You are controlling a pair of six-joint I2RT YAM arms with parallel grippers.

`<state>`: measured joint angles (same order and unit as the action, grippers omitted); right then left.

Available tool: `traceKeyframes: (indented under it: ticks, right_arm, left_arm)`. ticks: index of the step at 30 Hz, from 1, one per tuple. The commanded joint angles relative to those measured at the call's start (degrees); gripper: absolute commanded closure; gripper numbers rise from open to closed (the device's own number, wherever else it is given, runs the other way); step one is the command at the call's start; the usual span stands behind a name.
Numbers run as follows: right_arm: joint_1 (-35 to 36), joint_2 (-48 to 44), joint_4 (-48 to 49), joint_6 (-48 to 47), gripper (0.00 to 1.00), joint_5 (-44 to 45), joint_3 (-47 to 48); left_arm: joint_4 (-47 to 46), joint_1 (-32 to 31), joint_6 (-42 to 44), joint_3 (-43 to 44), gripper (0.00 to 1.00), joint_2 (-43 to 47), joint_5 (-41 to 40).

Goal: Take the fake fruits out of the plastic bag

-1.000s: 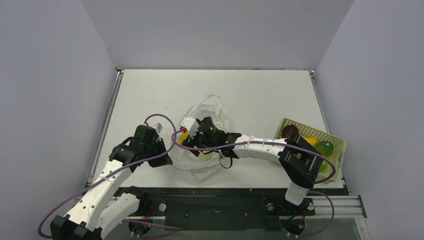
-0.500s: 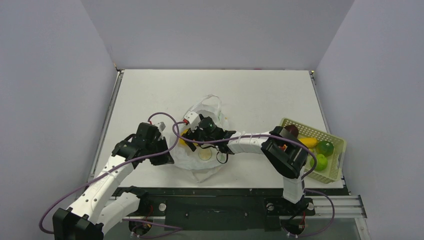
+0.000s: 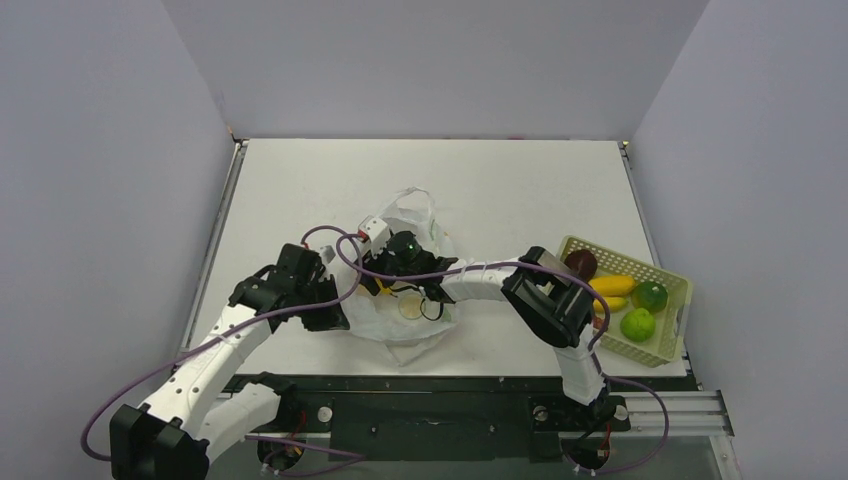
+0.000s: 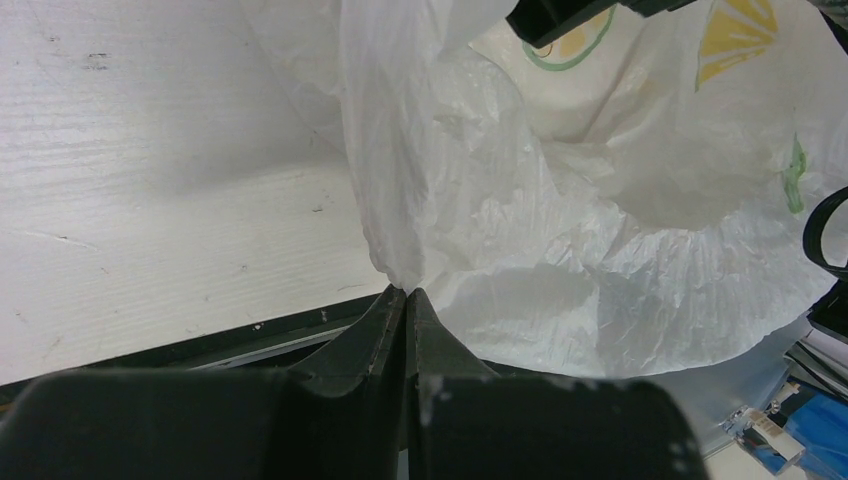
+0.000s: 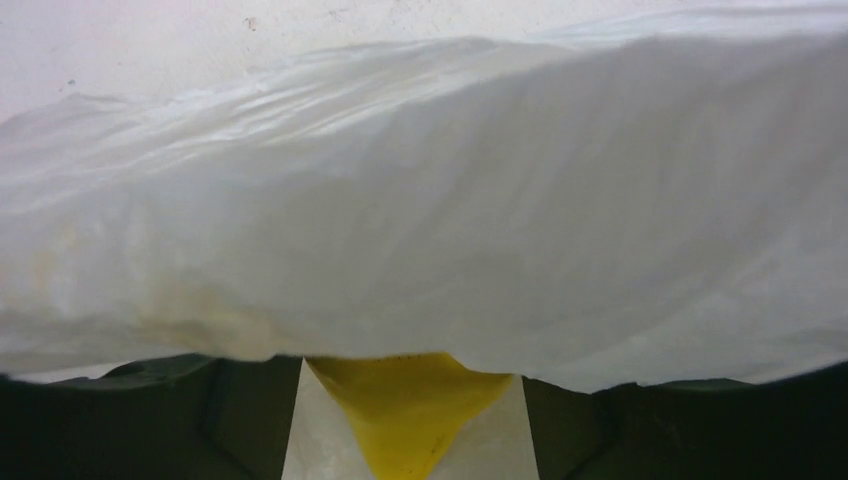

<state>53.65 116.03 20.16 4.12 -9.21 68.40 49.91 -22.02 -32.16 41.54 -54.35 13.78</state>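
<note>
The plastic bag (image 3: pixel 412 318) lies crumpled at the table's middle front, its handles (image 3: pixel 420 198) pointing away. My left gripper (image 3: pixel 326 308) is shut on a pinch of the plastic bag's (image 4: pixel 560 230) left rim, seen at the fingertips of this gripper (image 4: pixel 405 292). My right gripper (image 3: pixel 384 276) is reached inside the mouth. In the right wrist view a yellow fruit (image 5: pixel 412 410) spans the gap between the wide-set fingers (image 5: pixel 150 420) of my right gripper (image 5: pixel 410 368), meeting both. Bag film (image 5: pixel 420 200) covers the fingertips. More fake fruits sit in the basket.
A pale yellow-green basket (image 3: pixel 668 345) stands at the front right edge, holding a dark purple fruit (image 3: pixel 580 263), a banana (image 3: pixel 612 285), a lime (image 3: pixel 650 295) and a pear (image 3: pixel 637 323). My right arm's elbow (image 3: pixel 545 300) hangs just left of it.
My right arm has pushed left, deeper into the bag, and its elbow has swung away from the basket. Its jaws opened wider, then narrowed again. The left gripper kept its pinch.
</note>
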Motion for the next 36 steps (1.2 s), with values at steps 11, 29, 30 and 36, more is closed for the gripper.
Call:
traceKeyframes:
  ticks: [11,29,30,36]
  right_arm:
    - [-1.3,-8.7,-4.7,0.3,0.94,-4.0,-0.1]
    - [-4.5,-48.1,-17.0,1.2,1.00,7.0,-18.3]
    - [-5.1,-51.1,-17.1,1.6,1.00,10.7,-19.2]
    - [-11.3,-63.3,-19.6,3.8,1.00,31.4,-26.4]
  left_arm:
    - [-2.4,0.0,-1.8,0.6,1.00,-1.4,-0.6]
    - [-7.3,0.7,-3.0,-0.5,1.00,-7.4,-2.1]
    - [-7.2,0.7,-3.1,-0.6,1.00,-7.3,-2.1]
    - [-7.5,0.9,-3.6,-1.1,1.00,-6.5,-2.1]
